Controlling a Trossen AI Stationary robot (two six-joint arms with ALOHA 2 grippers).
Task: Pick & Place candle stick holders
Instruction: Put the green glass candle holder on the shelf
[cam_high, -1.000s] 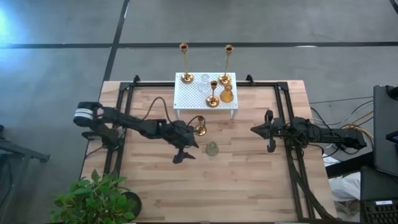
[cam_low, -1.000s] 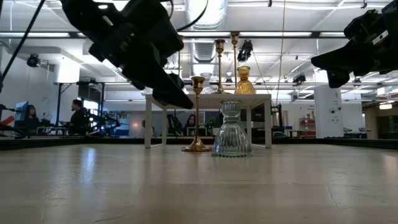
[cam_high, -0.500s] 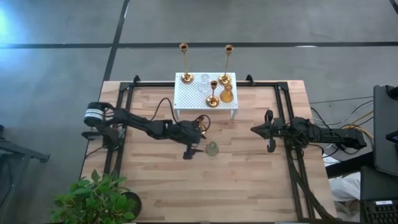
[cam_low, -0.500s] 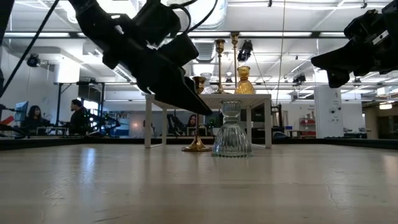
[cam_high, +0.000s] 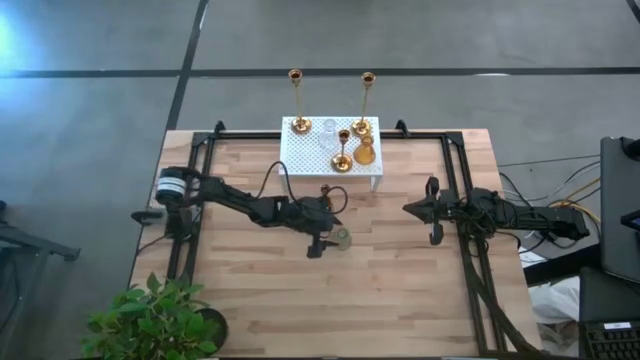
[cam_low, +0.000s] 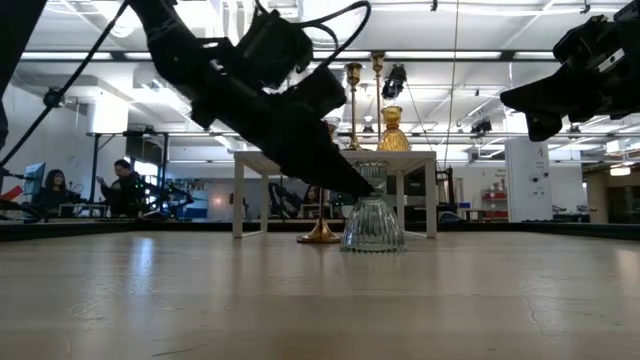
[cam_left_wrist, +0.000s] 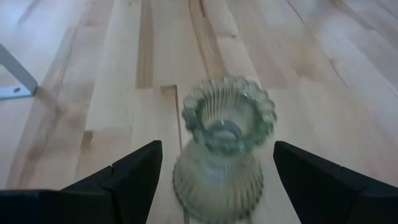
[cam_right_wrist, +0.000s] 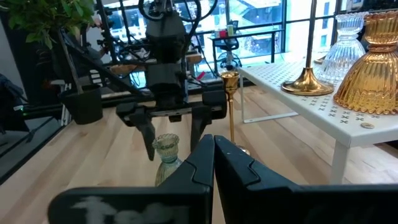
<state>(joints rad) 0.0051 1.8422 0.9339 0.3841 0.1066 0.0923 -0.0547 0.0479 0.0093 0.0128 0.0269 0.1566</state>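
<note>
Wooden planks form the bench (cam_high: 400, 290), seen from straight above, with a white perforated stand (cam_high: 300, 160) at its far edge and a potted plant (cam_high: 150, 320) at the near left corner.

On the stand are two tall brass sticks (cam_high: 296, 95), one short brass stick (cam_high: 343, 150), an amber glass holder (cam_high: 365, 152) and a clear glass holder (cam_high: 328, 133). Just in front of the stand, on the bare wood, a second short brass stick (cam_low: 320, 225) stands upright.

Near that stick, toward the middle of the bench, sits the grey-green glass holder (cam_high: 342, 238), also upright, its long axis vertical and its scalloped mouth facing up.

The left pincer (cam_high: 318, 240) reaches in from the left side and sits right at this holder. Its fingers (cam_left_wrist: 134, 180) are spread, one on each side of the ribbed glass, and in the left wrist view there is a gap between each finger and the holder, so nothing is gripped yet. The holder lies straight ahead of the pincer, centred between the fingers.

The right pincer (cam_high: 432, 212) waits well apart on the right side of the bench, its fingers pressed together.

The left arm is by far the nearer. The coming move likely calls only for squeezing inward on the holder's narrow waist.
</note>
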